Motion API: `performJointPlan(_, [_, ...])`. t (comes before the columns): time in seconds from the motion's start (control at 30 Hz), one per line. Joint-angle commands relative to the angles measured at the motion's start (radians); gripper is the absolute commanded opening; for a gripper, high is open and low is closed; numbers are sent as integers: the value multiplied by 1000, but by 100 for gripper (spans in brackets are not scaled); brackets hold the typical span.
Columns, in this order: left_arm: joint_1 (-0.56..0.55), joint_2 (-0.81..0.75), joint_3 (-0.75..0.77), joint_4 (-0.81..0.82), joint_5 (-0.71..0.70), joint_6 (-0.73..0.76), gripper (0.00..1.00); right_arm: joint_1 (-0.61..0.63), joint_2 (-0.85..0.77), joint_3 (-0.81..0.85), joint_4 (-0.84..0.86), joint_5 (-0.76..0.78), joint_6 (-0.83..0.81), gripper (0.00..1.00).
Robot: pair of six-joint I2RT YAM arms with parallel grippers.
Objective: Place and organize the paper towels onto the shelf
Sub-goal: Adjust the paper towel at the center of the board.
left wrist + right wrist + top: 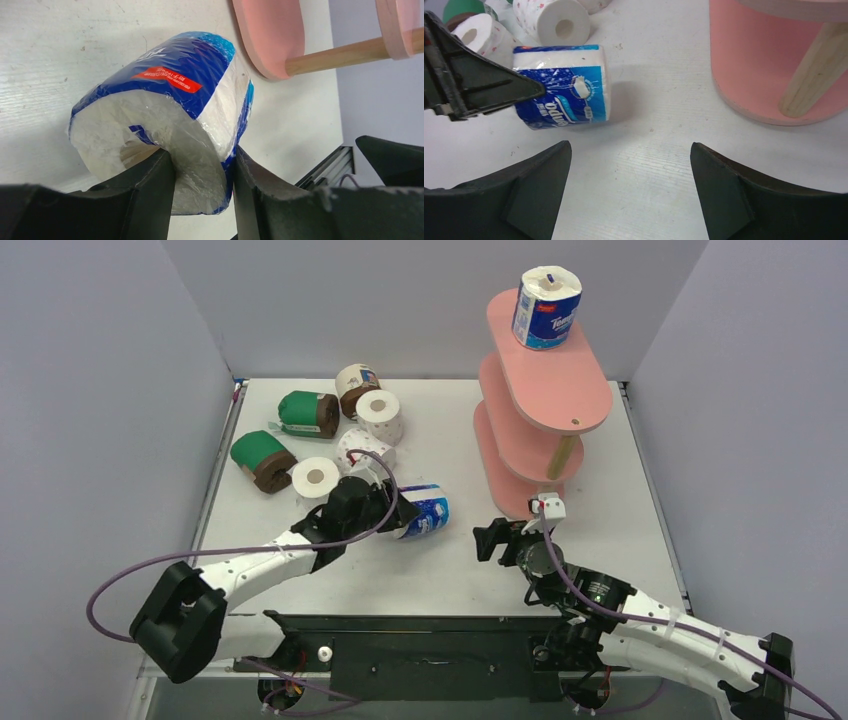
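Blue-white roll (425, 513), centre of frame, left jaws clamped on it; right jaws apart, just below the pink shelf (558, 390).

The white-and-black left arm (255, 565) is stretched diagonally forward and to the right from its base. Its black two-finger left gripper (205, 161) is closed tightly on one end of a blue-and-white wrapped paper roll (175, 97). The white-and-black right arm (660, 635) is folded low and angled leftward. Its black right gripper (630, 146) is held with the jaws spread wide.
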Motion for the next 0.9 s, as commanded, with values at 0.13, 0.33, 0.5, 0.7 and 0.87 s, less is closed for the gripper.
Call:
performJointPlan(0.13, [-129,-158,171,-487,-251,220,33,1,-24,39,-71,49,-44,84])
performJointPlan(0.33, [-288,-110,326,-695,-431,298,33,1,-14,34,-88,51,-34,85])
performJointPlan(0.5, [-386,5,416,-767,-528,338,32,1,18,29,-102,54,-6,85])
performJointPlan(0.7, [-442,137,496,-828,-541,349,32,1,103,59,-129,44,54,89])
performJointPlan(0.87, [-458,186,514,-834,-525,348,33,2,175,100,-191,95,129,94])
